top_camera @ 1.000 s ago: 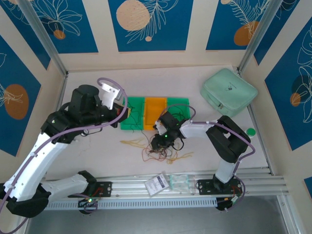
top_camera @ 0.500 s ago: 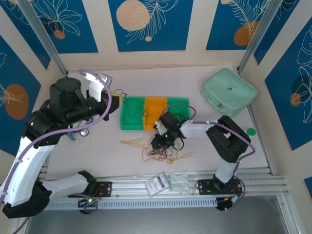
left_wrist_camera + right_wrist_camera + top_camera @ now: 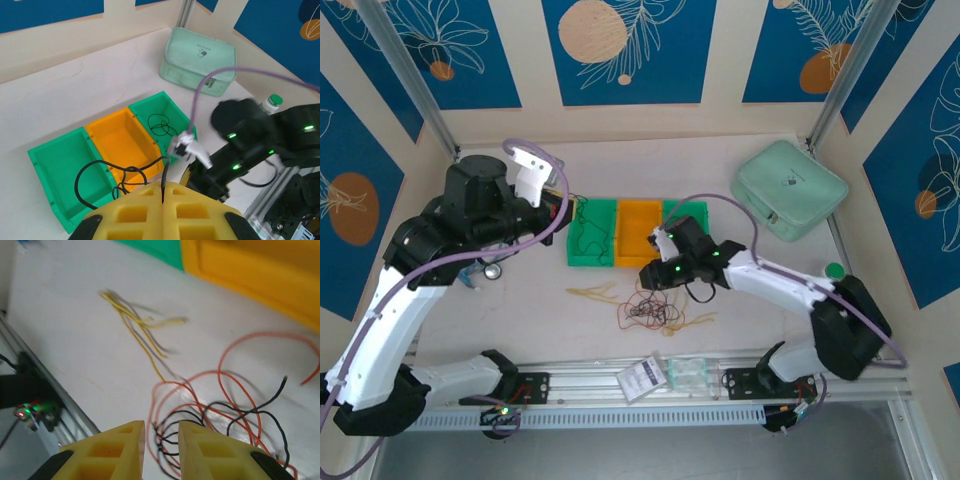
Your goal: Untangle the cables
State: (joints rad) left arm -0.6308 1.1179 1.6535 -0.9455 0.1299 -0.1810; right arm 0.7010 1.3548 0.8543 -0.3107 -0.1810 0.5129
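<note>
L gripper [image 3: 163, 186]: clenched on one black wire [image 3: 131, 169]. Pads meet, and the wire exits at their seam and loops down into the left green bin [image 3: 60, 170].
R gripper [image 3: 161, 429]: jaws a narrow gap apart, just above the red/black tangle [image 3: 200, 410]. No strand visibly clamped.
Cables, loc.: main tangle lies on the table [image 3: 720, 160], just in front of the bins. Pale yellow wires [image 3: 135, 322] lie beside it, mostly free. A black wire coil [image 3: 161, 124] lies in the right green bin [image 3: 172, 107].
Step in hand (est.): L deposits its black wire in the bin; R selects the next strand.
Procedure, L: lower until the hanging loop rests inside the bin walls, then release. A high drop prob. lets the springy wire land across the rim.
Procedure, R: aim at a free end, e.g. the black tip [image 3: 284, 381], not the knot. Pinching the knot prob. lifts the whole bundle.
Pull dir.: slow, low, away from the tangle. Halt if the red loops drag along.
Risk: thread-thin wire can slip between the pads, so centre it before closing. R arm sits near the bins, so keep L's descent clear of it.
</note>
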